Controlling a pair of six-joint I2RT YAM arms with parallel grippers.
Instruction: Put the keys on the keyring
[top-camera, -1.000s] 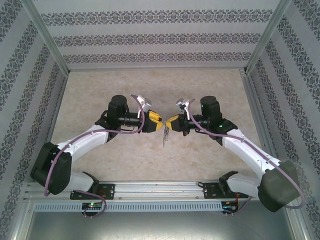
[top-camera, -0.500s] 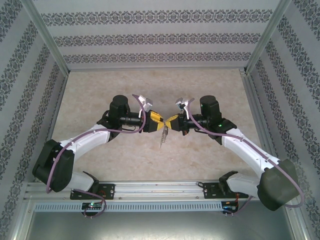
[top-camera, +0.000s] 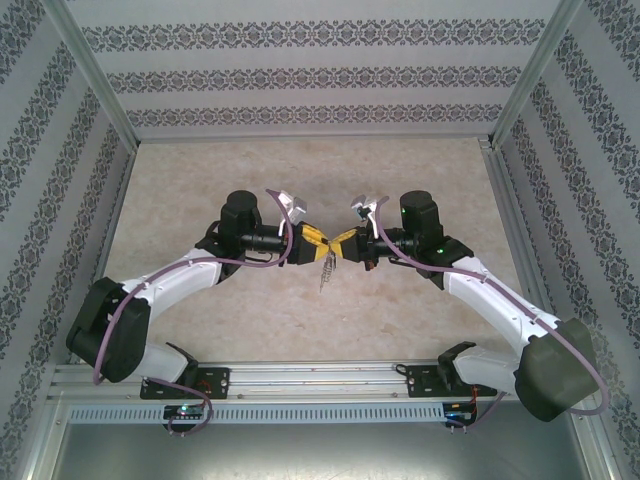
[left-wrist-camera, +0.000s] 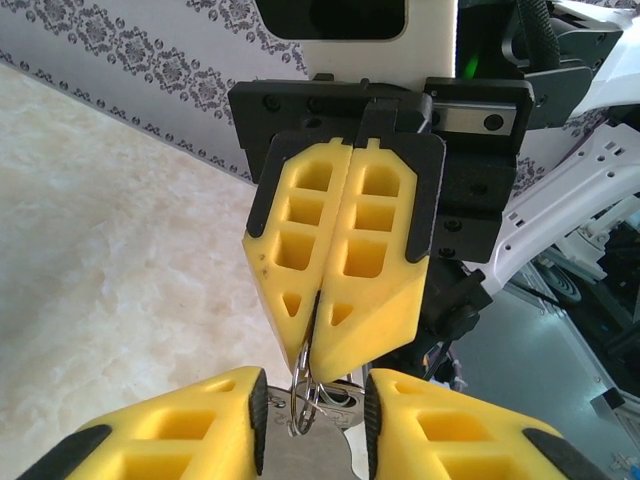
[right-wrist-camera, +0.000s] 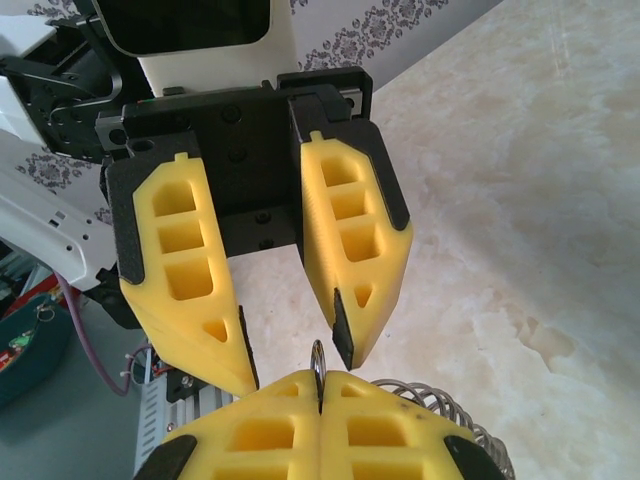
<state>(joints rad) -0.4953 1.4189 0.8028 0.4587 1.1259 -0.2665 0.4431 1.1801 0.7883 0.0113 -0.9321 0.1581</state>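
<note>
The keyring (left-wrist-camera: 303, 392) is held up over the middle of the desk (top-camera: 300, 170), about midway between its left and right edges. In the left wrist view we see it as thin loops of grey wire, caught at their upper edge between the tips of the right hand (left-wrist-camera: 312, 352). That hand is fully closed, its two yellow fingers (left-wrist-camera: 372, 250) pressed flat together with only the wire between them. From the right wrist camera we see the same grip: the ring (right-wrist-camera: 317, 360) stands edge-on as a fine metal arc rising out of the seam where the right hand (right-wrist-camera: 320, 386) pinches it. Just beside those fingers lies a coil of wire (right-wrist-camera: 432, 402); we cannot tell whether it is joined to the ring. The left hand (right-wrist-camera: 295, 360) faces the right one nose to nose with its jaws partly apart, one finger (right-wrist-camera: 190, 290) on each side of the ring and a clear gap between them. In its own camera the left hand (left-wrist-camera: 315, 410) brackets the lower loops of wire, and we cannot tell whether either pad touches them. From above, the left hand (top-camera: 318, 240) and right hand (top-camera: 336, 245) meet tip to tip, and a thin jagged strand of the keyring (top-camera: 326, 268) dangles below them toward the near edge of the desk. We cannot make out a key at this size.
</note>
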